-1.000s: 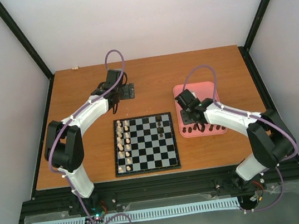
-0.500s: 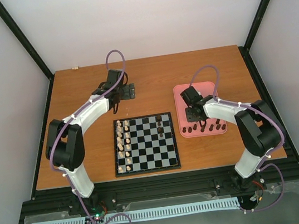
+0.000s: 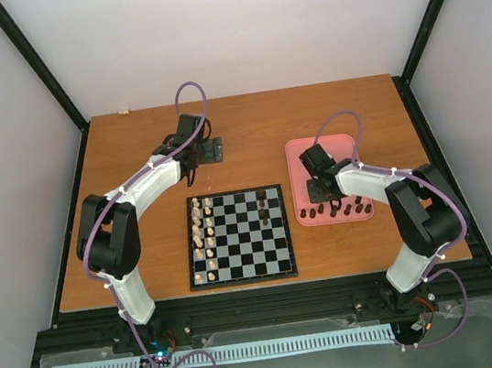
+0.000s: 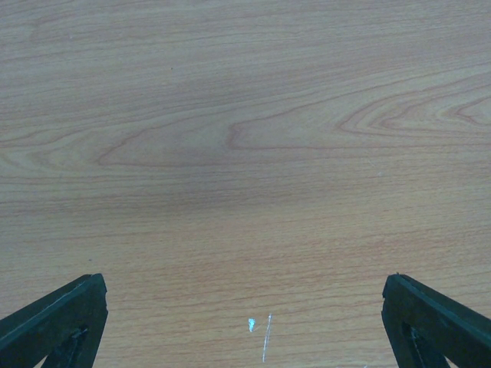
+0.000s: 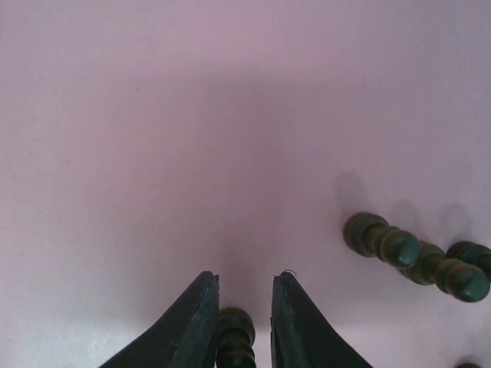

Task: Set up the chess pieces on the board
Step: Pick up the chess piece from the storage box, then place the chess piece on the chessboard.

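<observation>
The black-framed board [image 3: 245, 281] lies at the table's middle front. Four dark chess pieces [image 3: 262, 206] stand on its right half. Several more dark pieces [image 3: 344, 210] lie along the near edge of the pink tray [image 3: 338, 147]. My right gripper [image 3: 319, 193] is down in the tray; in the right wrist view its jaws [image 5: 244, 280] stand narrowly apart, closing around one dark piece [image 5: 235, 337]. Other dark pieces [image 5: 410, 257] lie to its right. My left gripper [image 3: 213, 150] hovers behind the board, wide open [image 4: 244, 280] over bare wood.
Pale cream pieces [image 3: 202, 232] fill the board's two left columns. The wooden table [image 3: 129, 146] is bounded by black frame posts and white walls. A small white scratch [image 4: 265, 337] marks the wood under my left gripper.
My right gripper moved down and settled over a dark piece. The left arm has not moved.
</observation>
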Motion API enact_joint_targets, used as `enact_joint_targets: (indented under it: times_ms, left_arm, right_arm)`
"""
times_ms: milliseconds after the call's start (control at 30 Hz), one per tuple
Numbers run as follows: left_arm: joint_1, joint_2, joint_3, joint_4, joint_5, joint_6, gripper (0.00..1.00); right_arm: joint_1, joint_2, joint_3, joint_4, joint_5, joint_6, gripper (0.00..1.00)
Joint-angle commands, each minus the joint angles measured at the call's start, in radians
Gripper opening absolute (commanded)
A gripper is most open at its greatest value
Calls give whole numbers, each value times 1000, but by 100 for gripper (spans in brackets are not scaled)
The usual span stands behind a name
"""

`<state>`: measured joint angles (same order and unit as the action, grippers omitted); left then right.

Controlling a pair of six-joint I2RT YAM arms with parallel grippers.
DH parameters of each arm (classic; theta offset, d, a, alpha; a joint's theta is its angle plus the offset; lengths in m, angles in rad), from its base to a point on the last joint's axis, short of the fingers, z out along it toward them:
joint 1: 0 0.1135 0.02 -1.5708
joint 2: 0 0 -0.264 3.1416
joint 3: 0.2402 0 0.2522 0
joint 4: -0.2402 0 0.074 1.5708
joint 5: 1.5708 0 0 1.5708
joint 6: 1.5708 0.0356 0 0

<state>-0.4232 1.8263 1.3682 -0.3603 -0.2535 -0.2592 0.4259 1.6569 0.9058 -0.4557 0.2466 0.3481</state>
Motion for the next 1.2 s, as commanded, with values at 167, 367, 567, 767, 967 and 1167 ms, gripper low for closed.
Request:
enact_joint_targets:
  times_ms: [167,367,567,767,967,1167]
  left_arm:
    - [6,9,44,-4,12,-19,100]
    - [5,11,45,-5,11,-17,100]
    - [5,13,47,-6,8,-17,100]
    - [5,10,45,-6,8,-17,100]
    - [6,5,43,-5,7,-15,100]
    - [5,7,45,-7,6,-15,100]
  right_arm:
    - [-9,-22,-19,11,-8,7,18]
    - [-9,-27,-12,6,-14,8,12]
    - [-9,-74,-2,-3,-18,9,8]
    - [-9,-105,25,-1,-34,1,7]
    - [23,-123,71,-21,-81,-2,6]
    - [184,-171,120,-80,-93,10,7]
